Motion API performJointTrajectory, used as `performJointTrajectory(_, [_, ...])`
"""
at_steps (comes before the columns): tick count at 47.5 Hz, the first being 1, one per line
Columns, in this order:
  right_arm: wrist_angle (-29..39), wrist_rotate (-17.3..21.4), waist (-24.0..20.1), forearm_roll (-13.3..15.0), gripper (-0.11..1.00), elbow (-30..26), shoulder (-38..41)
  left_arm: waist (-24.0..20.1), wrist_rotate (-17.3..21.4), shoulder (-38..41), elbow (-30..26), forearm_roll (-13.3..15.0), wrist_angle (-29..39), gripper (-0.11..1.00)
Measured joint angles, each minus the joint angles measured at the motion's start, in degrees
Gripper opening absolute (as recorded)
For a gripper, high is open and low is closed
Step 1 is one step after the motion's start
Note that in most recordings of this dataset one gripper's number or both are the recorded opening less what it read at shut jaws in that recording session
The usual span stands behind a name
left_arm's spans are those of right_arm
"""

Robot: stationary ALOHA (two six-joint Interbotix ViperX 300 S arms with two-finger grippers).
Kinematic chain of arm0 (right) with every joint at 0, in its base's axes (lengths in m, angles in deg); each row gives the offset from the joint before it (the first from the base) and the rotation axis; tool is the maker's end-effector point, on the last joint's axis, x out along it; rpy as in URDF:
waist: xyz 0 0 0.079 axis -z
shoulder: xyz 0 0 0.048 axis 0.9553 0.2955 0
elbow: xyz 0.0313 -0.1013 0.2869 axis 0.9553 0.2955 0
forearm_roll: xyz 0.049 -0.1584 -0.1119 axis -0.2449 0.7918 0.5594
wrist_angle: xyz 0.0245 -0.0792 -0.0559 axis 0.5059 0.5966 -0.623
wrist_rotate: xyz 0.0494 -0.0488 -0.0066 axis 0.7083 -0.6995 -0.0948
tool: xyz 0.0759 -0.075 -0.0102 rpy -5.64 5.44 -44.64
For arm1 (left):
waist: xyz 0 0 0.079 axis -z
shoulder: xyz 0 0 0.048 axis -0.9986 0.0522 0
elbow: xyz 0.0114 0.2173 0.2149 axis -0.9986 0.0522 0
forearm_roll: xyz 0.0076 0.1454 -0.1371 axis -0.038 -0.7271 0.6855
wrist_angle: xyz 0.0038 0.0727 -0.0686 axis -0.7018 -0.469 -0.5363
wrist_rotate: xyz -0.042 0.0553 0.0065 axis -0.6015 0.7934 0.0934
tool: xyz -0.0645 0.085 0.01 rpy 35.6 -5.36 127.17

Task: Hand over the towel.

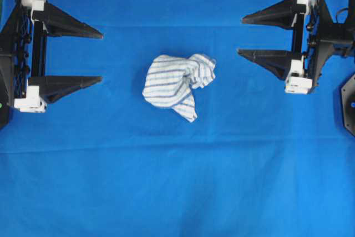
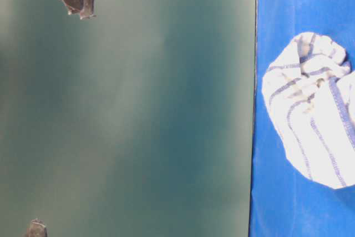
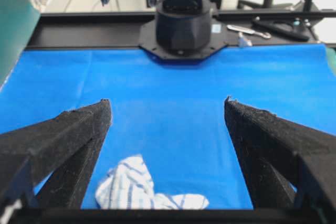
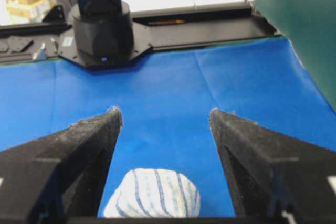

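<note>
- Towel (image 1: 178, 84): crumpled in a loose heap at the centre of the blue sheet (image 1: 177, 181), lying free, nothing touching it.
- Left gripper (image 1: 102, 57): at 9 o'clock from the towel, well apart from it, fingers spread wide, nothing between them.
- Right gripper (image 1: 239, 36): at roughly 2 o'clock from the towel, well apart, fingers parted but narrower than the left, also empty.
- Both wrist views: towel (image 3: 142, 190) (image 4: 152, 193) sits low in frame, between and beyond the fingertips.
</note>
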Motion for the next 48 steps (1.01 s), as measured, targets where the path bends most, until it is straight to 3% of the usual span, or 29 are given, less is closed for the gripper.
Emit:
performJointTrajectory(20, [2.02, 0.09, 0.0, 0.0, 0.71, 0.79, -2.55, -0.26, 0.0, -1.58, 0.88, 0.0, 1.32, 0.93])
performJointTrajectory(33, [10.2, 0.26, -0.26, -0.09, 0.71, 6.42, -17.14, 0.18, 0.0, -12.39, 8.09, -0.09, 4.39, 0.92])
performJointTrajectory(48, [13.45, 0.26, -0.35, -0.09, 0.71, 19.07, -35.77, 0.18, -0.09, -28.83, 19.95, -0.09, 7.21, 0.92])
